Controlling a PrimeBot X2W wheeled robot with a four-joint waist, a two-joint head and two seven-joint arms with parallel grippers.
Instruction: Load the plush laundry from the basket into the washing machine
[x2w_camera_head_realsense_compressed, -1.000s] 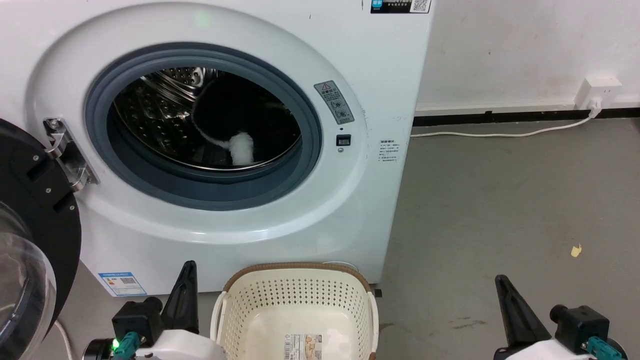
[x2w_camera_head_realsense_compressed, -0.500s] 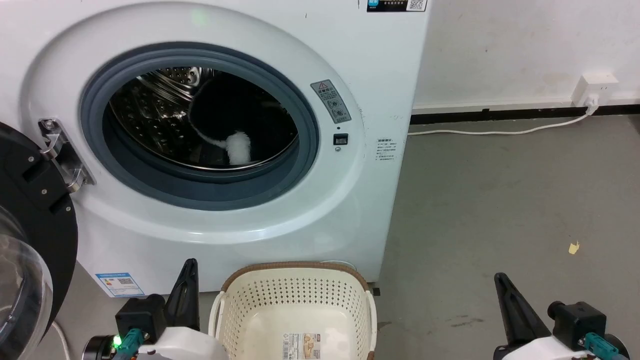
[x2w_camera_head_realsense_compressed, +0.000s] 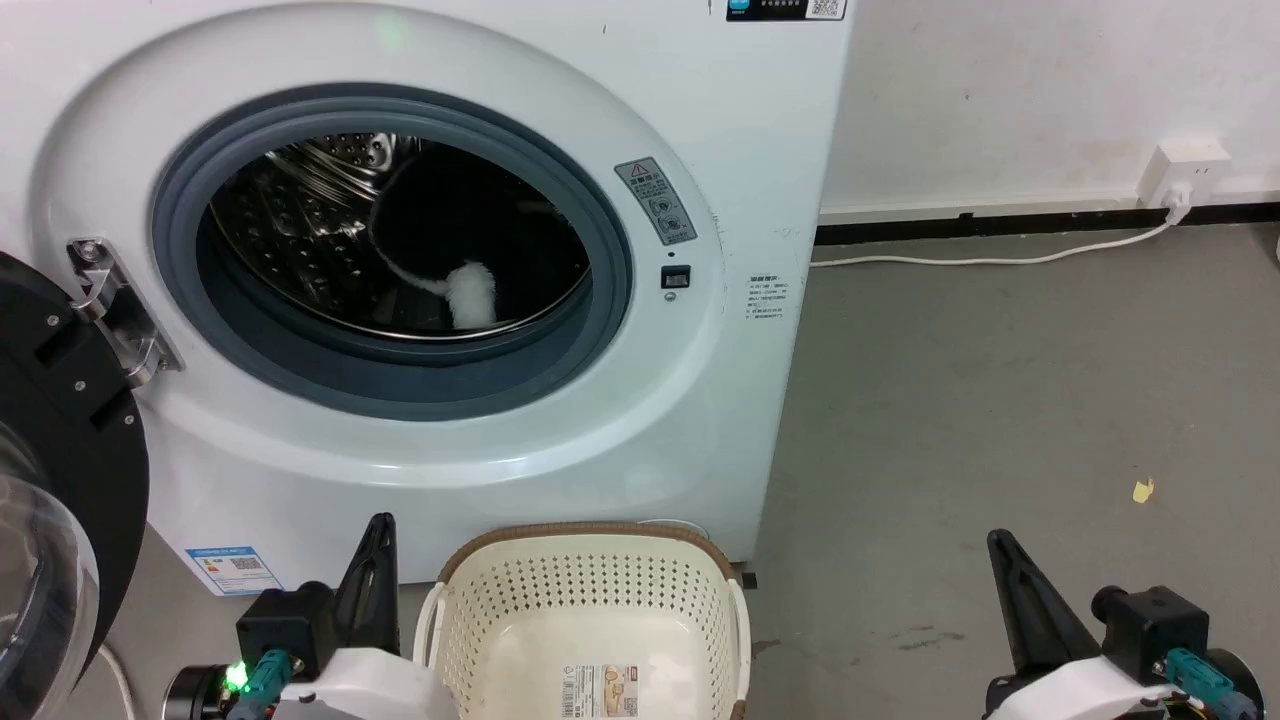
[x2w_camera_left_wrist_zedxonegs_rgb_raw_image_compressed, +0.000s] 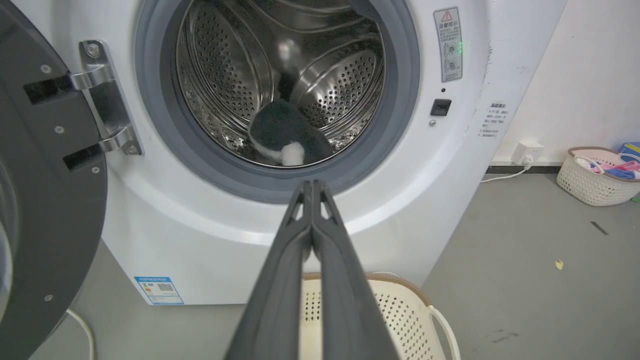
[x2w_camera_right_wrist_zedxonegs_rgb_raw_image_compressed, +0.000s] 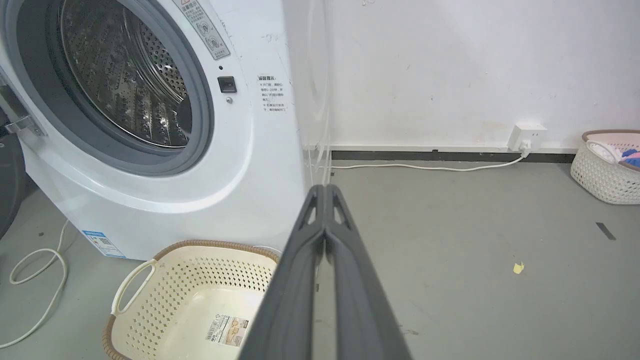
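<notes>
Plush laundry (x2w_camera_left_wrist_zedxonegs_rgb_raw_image_compressed: 285, 127): lies low in the steel drum (x2w_camera_left_wrist_zedxonegs_rgb_raw_image_compressed: 225, 75), well behind the porthole. The black bulk is toward the back and one white fuzzy end faces the opening. Neither hand touches it.
Washing machine (x2w_camera_head_realsense_compressed: 760, 150): white front-loader with the door (x2w_camera_head_realsense_compressed: 70, 450) swung wide to the robot's left. The grey gasket (x2w_camera_head_realsense_compressed: 600, 330) has nothing lying across it.
Basket (x2w_camera_head_realsense_compressed: 590, 532): stands on the floor just before the machine's foot. A printed label (x2w_camera_head_realsense_compressed: 605, 690) lies on its bottom, and no laundry is seen in the part on view.
Left hand (x2w_camera_head_realsense_compressed: 380, 525): fingers pressed tight together, holding nothing. It is just beside the basket's left handle, with the tips aimed up at the porthole.
Right hand (x2w_camera_head_realsense_compressed: 995, 540): fingers pressed tight together, holding nothing. It is over bare floor, well apart from the basket on its left.
Handling, as judged: the lump looks light, soft and easily squashed. Its deep pile should give under a pinch rather than slip, and nothing about it looks fragile.
Where to hold, as judged: pinch deep into the middle of the black bulk. A grip on the white end would probably let the rest hang and drag over the gasket.
Stage, as judged: the load appears delivered and both hands are clear of the machine.
Caution: the white end is the part nearest the opening, so it is worth checking before any door swing.
Background: a second basket (x2w_camera_left_wrist_zedxonegs_rgb_raw_image_compressed: 595, 175) holding coloured clothes stands by the far wall.
</notes>
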